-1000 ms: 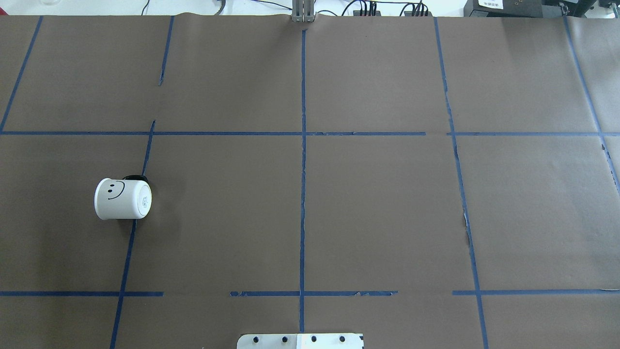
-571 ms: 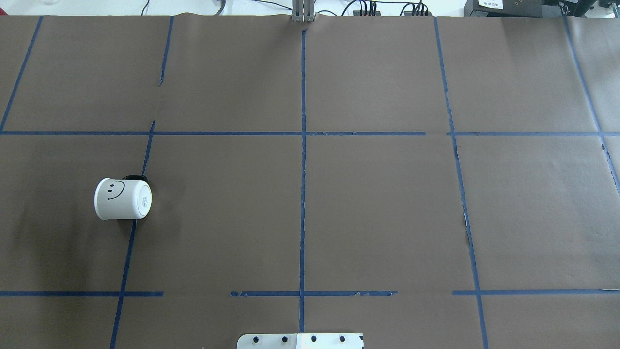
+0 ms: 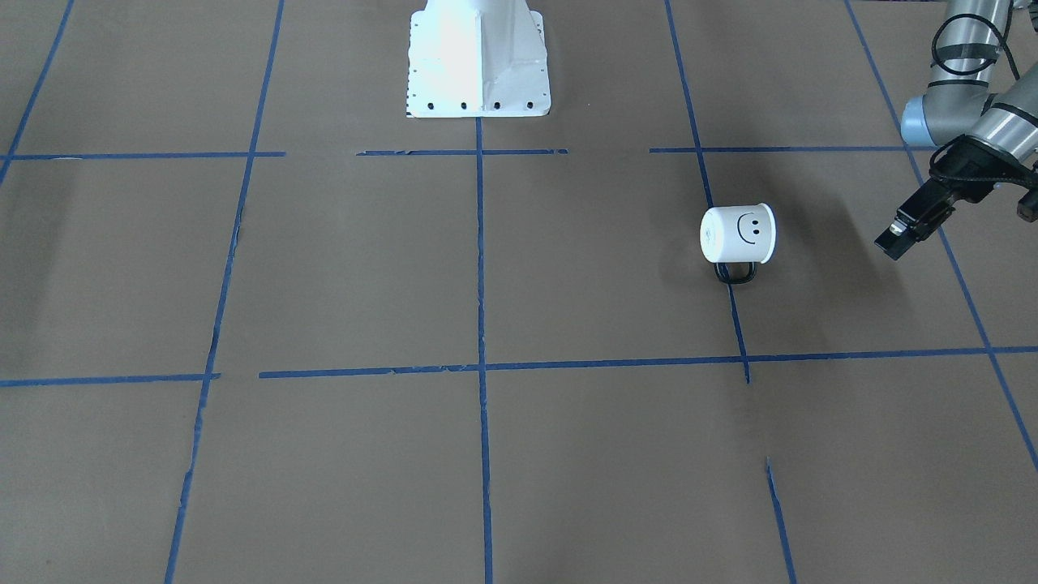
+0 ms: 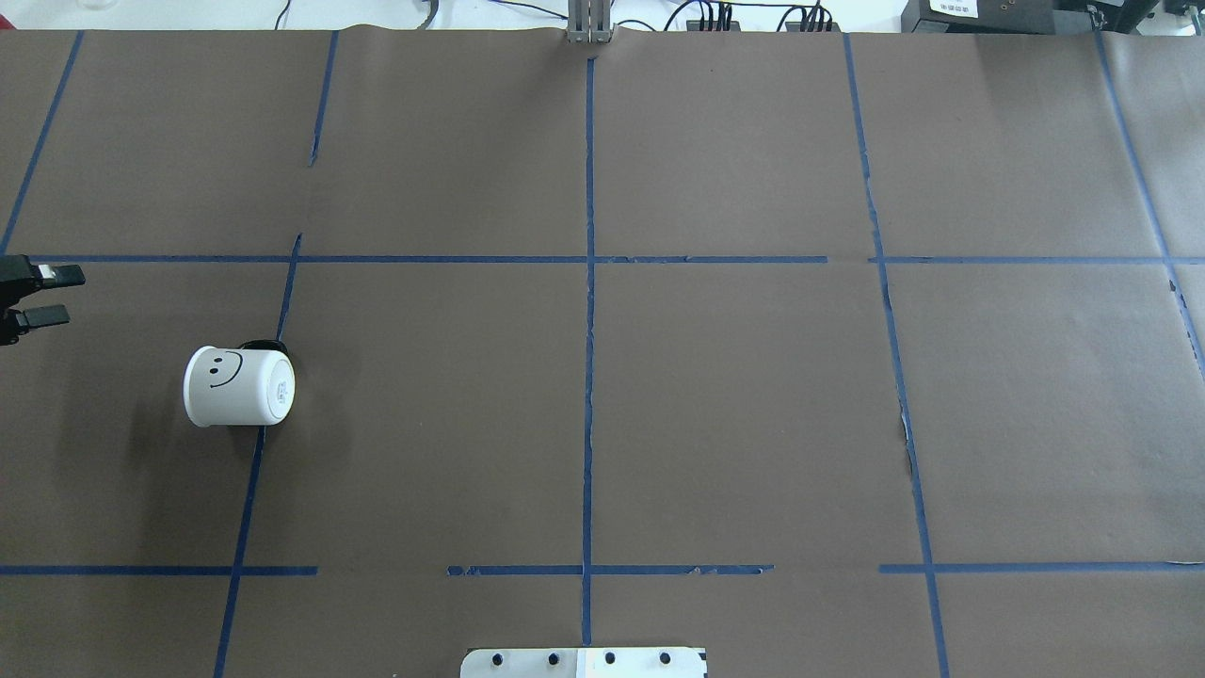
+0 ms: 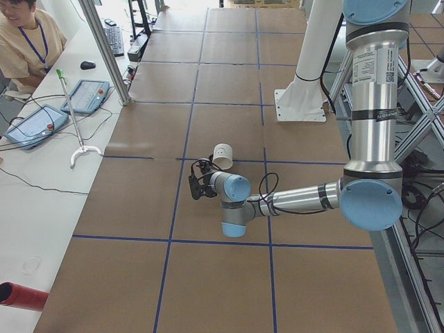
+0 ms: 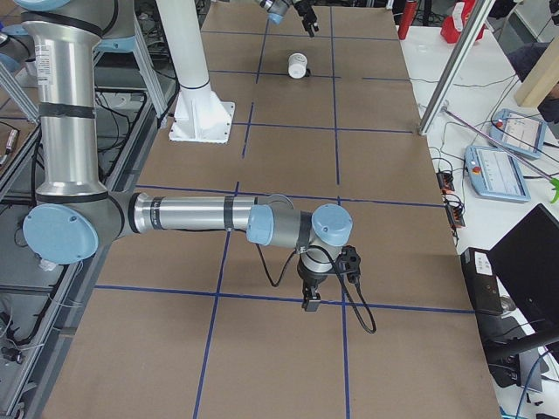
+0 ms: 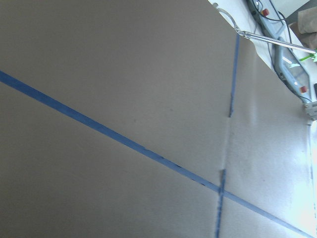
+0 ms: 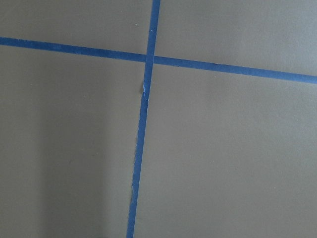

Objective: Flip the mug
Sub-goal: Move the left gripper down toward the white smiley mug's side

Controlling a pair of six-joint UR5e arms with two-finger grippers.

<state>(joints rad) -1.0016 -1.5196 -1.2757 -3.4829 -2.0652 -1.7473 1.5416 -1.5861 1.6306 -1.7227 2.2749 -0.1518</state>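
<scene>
The white mug (image 4: 239,386) with a black smiley face lies on its side on the brown table cover, in the left half of the overhead view. Its base points toward the table's middle and its dark loop handle (image 3: 735,274) rests on the far side from the robot. It also shows in the front view (image 3: 738,234). My left gripper (image 4: 49,296) is open and empty at the left edge, apart from the mug; it also shows in the front view (image 3: 894,241). My right gripper (image 6: 310,301) shows only in the exterior right view, low over the table, far from the mug; it is open and empty.
Blue tape lines (image 4: 588,330) divide the brown cover into squares. The robot's white base plate (image 4: 584,662) is at the near edge. A side table with tablets (image 5: 83,97) and a seated person (image 5: 24,41) stands beyond the far edge.
My left gripper has come into the overhead view from the left edge. The mug has not moved.
</scene>
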